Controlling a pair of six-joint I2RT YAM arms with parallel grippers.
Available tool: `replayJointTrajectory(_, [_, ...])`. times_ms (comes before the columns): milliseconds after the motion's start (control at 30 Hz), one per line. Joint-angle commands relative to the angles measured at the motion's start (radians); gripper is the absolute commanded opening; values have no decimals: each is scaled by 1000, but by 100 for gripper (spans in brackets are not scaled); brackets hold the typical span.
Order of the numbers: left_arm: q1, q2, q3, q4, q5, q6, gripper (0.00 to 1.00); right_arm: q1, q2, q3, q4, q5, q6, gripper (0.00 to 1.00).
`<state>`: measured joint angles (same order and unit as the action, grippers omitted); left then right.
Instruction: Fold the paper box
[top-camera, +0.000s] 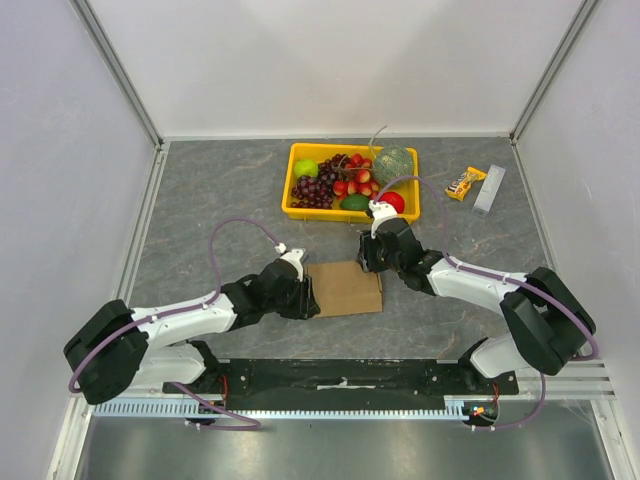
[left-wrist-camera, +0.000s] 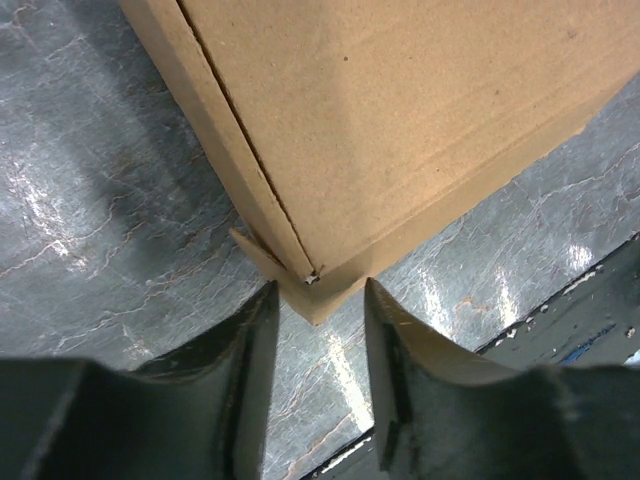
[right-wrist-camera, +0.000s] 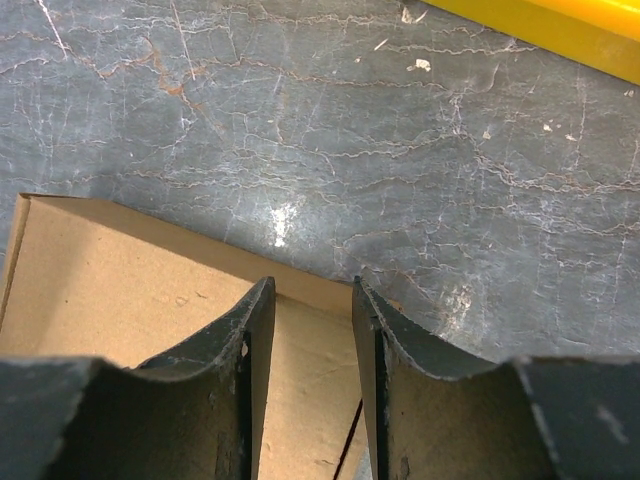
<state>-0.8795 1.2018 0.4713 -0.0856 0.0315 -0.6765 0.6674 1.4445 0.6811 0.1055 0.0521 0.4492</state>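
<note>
Item: box (top-camera: 347, 288), lying flat on the table (top-camera: 220, 190); left claw (left-wrist-camera: 318, 290) gaping at 1 corner, right claw (right-wrist-camera: 312, 285) gaping over the far edge; we should pinch that corner squarely while steadying the edge.

The paper box (top-camera: 345, 288) is plain brown cardboard, matt and faintly fibrous, with a raw, rough-cut edge at its corner. The tabletop (left-wrist-camera: 90, 200) is a grey stone-look surface, smooth and glossy enough to throw back white glare along its pale veins. The fingers (left-wrist-camera: 245, 390) look like dark matt plastic, scuffed and dusty along their edges, the tray (top-camera: 297, 212) is bright yellow plastic with a smooth sheen, and the walls (top-camera: 340, 60) are flat, matt white panels.
</note>
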Motion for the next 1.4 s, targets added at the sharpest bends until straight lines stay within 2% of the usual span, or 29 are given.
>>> replayJointTrajectory(0, [-3, -24, 1, 35, -28, -6, 50, 1, -6, -26, -46, -23, 8, 44])
replayJointTrajectory(267, [-3, -36, -8, 32, -65, -24, 55, 1, -6, -22, -46, -37, 8, 43])
replayJointTrajectory(967, [-1, -94, -19, 4, -102, -43, 77, 1, -7, -15, -59, -49, 3, 43])
replayJointTrajectory(1367, [-3, -41, -40, 81, -36, -37, 77, 1, 8, -2, -66, -75, 6, 43])
